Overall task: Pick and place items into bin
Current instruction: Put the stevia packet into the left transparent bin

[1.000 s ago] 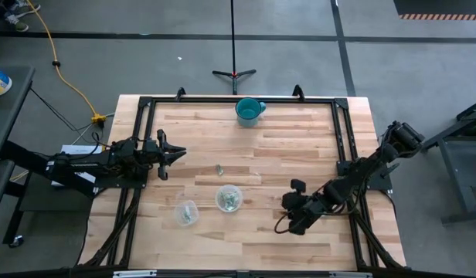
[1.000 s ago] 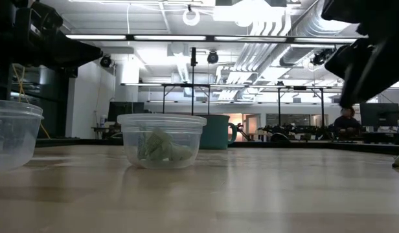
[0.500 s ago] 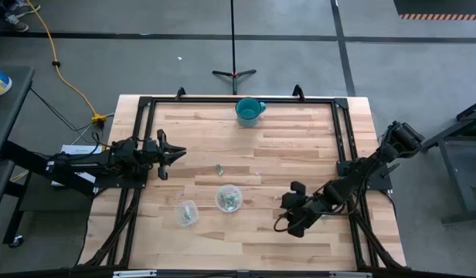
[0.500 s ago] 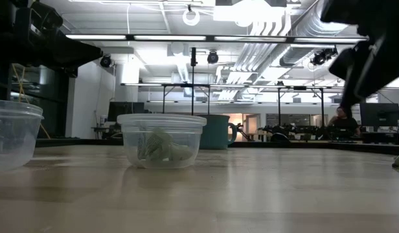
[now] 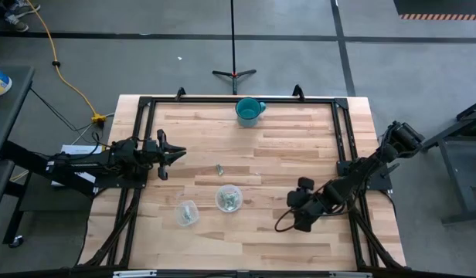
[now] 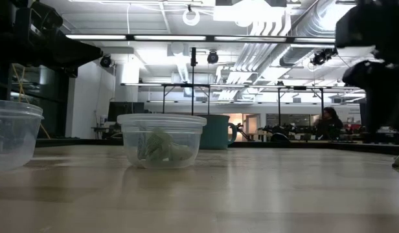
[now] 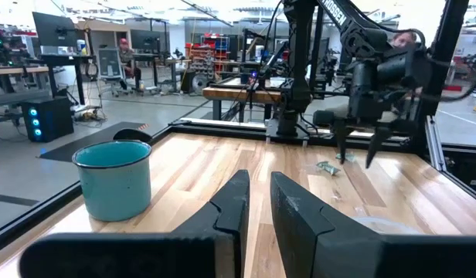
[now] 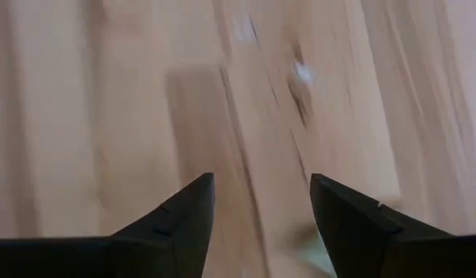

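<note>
The right wrist view is smeared by motion, showing streaked wooden table (image 8: 107,116) and a pale green item past two dark fingers (image 8: 176,224) set wide apart with nothing between them. In the low view the right arm is a dark shape cut off at the picture's edge, and a second clear tub (image 6: 11,133) is half out of frame, its contents hard to read.

Taking the teal mug (image 5: 249,110) at the table's far edge as landmark: a loose item (image 5: 220,169) lies on the bare wood a little nearer than the mug. Nearer again sits a round clear tub (image 5: 229,198) holding a heap of pale green-silver items (image 6: 162,147). Just to its left is the second tub (image 5: 187,212), also with a few greenish pieces inside.

The right gripper (image 5: 300,205) hangs near another loose greenish item well to the right of the round clear tub, jaws spread and empty. The left gripper (image 5: 175,153) waits at the table's left edge, level with the first loose item, its fingers (image 7: 300,224) close together with a narrow gap, gripping nothing.

A person shows far back in the room beyond the table.
</note>
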Available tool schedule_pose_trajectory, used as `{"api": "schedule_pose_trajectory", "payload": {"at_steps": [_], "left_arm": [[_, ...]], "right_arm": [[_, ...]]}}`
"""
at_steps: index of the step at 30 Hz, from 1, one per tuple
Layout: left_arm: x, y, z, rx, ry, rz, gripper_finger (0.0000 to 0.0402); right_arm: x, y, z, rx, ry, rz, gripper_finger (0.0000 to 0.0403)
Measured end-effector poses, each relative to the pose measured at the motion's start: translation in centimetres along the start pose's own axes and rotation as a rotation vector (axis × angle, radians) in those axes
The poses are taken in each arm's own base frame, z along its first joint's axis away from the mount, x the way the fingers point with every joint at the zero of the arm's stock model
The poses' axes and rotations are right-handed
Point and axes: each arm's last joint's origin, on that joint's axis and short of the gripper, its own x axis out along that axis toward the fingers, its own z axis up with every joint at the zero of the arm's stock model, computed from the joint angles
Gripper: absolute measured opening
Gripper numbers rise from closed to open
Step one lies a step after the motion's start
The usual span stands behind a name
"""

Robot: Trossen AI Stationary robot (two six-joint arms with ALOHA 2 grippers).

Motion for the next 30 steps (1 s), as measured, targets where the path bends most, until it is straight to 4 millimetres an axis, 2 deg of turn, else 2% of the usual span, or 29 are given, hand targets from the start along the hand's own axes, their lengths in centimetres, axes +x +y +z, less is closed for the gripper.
{"api": "schedule_pose_trajectory", "payload": {"at_steps": [6,11,17,22,26,30], "left_arm": [[0.0,0.0,0.0,0.000,0.000,0.000,0.0092],[0.0,0.0,0.0,0.000,0.000,0.000,0.0092],[0.0,0.0,0.0,0.000,0.000,0.000,0.0092],[0.0,0.0,0.0,0.000,0.000,0.000,0.0092],[0.0,0.0,0.0,0.000,0.000,0.000,0.0092],[0.0,0.0,0.0,0.000,0.000,0.000,0.0092]], "right_arm": [[-0.1,-1.0,-1.1,-0.076,0.123,-0.087,0.0196],[0.6,-1.6,-2.0,-0.150,0.145,-0.103,0.0195],[1.8,-2.5,-3.4,-0.133,0.163,-0.104,0.0195],[2.1,-2.6,-3.6,-0.111,0.149,-0.099,0.0190],[2.1,-2.5,-3.6,-0.105,0.161,-0.081,0.0154],[2.1,-2.4,-3.5,-0.098,0.172,-0.049,0.0086]]}}
